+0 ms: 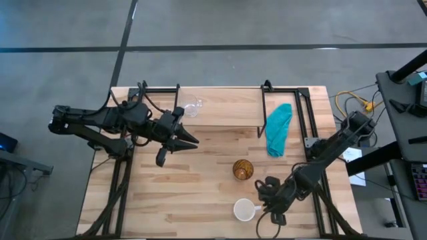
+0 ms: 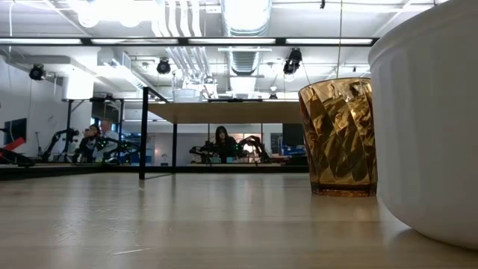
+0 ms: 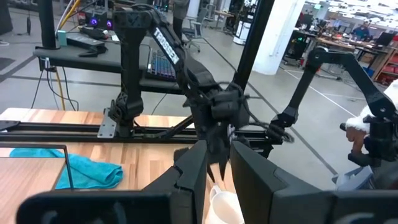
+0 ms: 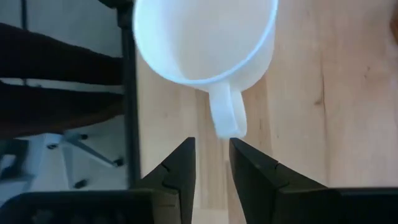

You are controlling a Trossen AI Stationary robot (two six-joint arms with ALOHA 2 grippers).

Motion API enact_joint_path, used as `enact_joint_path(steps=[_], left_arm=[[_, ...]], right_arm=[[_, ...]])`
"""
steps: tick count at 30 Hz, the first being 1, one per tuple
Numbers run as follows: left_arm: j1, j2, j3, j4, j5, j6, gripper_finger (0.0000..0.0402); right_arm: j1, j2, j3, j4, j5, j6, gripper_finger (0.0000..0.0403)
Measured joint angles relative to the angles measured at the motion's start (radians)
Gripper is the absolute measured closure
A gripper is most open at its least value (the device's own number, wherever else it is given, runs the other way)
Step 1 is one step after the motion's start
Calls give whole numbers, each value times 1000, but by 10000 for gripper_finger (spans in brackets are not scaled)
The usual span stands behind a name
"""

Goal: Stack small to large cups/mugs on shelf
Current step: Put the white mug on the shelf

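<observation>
A small clear glass cup point(image 1: 193, 108) stands on the light-wood shelf point(image 1: 227, 110) at its left end. The amber tumbler point(image 1: 243, 170) point(image 2: 343, 134) stands upright on the table in front of the shelf. The white mug point(image 1: 244, 211) point(image 2: 429, 127) stands near the table's front edge, its handle point(image 4: 227, 118) pointing toward my right gripper point(image 1: 268, 200). That gripper is open by a narrow gap, its fingertips point(image 4: 186, 149) just short of the handle. My left gripper point(image 1: 189, 141) hovers by the shelf's front left, slightly open and empty.
A teal cloth point(image 1: 279, 128) lies on the table just right of the shelf. Black shelf legs point(image 2: 142, 134) and frame rails point(image 1: 303, 113) stand at the table's sides. Bare tabletop lies at the front left point(image 1: 153, 200).
</observation>
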Motion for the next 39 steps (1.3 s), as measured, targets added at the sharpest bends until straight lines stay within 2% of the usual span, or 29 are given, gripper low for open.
enact_joint_path(steps=[10,14,25,39], left_arm=[[0,-2,3,0,3,2,343],[0,-3,2,0,4,2,343],[0,-9,1,0,22,4,343],[0,-23,4,-6,28,6,343]], right_arm=[[-6,158,101,-4,3,-36,309],[-6,187,154,-74,9,-38,309],[-8,188,177,-96,72,38,309],[-8,188,177,-25,72,66,309]])
